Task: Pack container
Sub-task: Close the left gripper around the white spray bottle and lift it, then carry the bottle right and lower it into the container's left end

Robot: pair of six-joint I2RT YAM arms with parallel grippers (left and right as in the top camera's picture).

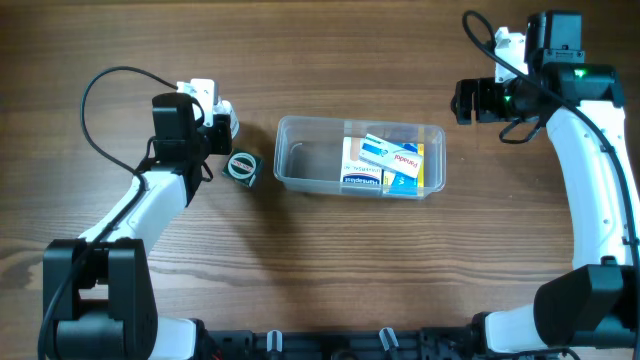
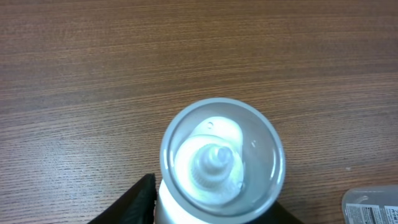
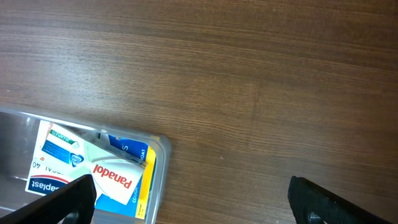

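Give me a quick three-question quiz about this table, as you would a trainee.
1. True or false: the container is empty.
2. The boxes in it lie: A) at the end nearer the left arm; B) at the end nearer the right arm; C) spread evenly along it.
3. Fill in: the right gripper stands ___, holding nothing.
Key: 1 false; 2 B; 3 open.
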